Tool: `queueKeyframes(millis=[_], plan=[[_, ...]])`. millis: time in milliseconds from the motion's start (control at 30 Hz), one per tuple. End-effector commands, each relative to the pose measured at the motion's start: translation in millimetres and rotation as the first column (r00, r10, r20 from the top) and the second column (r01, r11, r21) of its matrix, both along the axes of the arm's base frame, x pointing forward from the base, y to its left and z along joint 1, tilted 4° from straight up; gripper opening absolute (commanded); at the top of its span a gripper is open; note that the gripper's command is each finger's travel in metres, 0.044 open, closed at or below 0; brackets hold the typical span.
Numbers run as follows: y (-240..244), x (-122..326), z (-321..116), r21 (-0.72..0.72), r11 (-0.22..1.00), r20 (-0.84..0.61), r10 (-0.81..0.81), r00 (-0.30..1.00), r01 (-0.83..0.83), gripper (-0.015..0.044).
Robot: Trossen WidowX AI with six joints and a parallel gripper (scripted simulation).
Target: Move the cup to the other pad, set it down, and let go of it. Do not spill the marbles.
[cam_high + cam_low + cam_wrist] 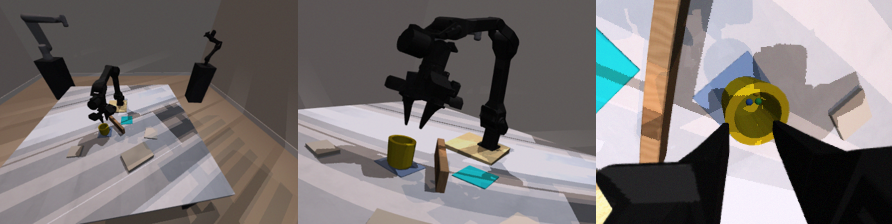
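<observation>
Cup (103,129) (401,152) (730,107), yellow, round-walled and open at the top, stands upright on a blue pad (108,135) (418,168) (738,70), left of centre in the top view and left of centre, below the middle, in the exterior view. At the middle of the wrist view its mouth shows two marbles inside, a blue one (749,102) and a green one (759,101).

My arm (116,81) (501,75) rises from a pale yellow board (124,109) (466,140) at the right of the exterior view, bends over at the top and reaches to the left. From there my tool (104,121) (413,126) (751,127) points down, a little tilted, its fingertips above the cup in the exterior view. It grasps nothing; its two fingers stand partly open, with a gap between them.

I count one cup, two marbles and two coloured pads: the blue one, and a cyan one (126,120) (475,177) (613,72) lower right in the exterior view. One wooden bar (117,124) (441,165) (658,80) stands on edge between those pads. Three beige slabs lie on the desk (98,182) (348,193) in the top view: one lower left (75,151) (322,148) (852,115), one large near the lower middle (137,157), one small right of centre (150,133).
</observation>
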State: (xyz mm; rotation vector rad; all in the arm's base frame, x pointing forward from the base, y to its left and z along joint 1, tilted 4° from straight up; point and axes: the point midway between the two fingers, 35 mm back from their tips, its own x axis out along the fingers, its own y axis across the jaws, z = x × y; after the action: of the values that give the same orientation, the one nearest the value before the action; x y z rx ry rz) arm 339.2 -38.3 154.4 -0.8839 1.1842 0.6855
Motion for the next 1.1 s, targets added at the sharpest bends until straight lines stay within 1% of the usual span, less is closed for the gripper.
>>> queueKeyframes(millis=[0,333,1067], plan=[[-4,-9,-13,0.019,0.992,-0.161,0.124,0.979,-0.122,0.0167],[-5,-8,-16,0.019,0.992,-0.161,0.124,0.979,-0.122,0.0167],[-5,-4,-51,0.019,0.992,-0.16,0.124,0.979,-0.122,0.0167]])
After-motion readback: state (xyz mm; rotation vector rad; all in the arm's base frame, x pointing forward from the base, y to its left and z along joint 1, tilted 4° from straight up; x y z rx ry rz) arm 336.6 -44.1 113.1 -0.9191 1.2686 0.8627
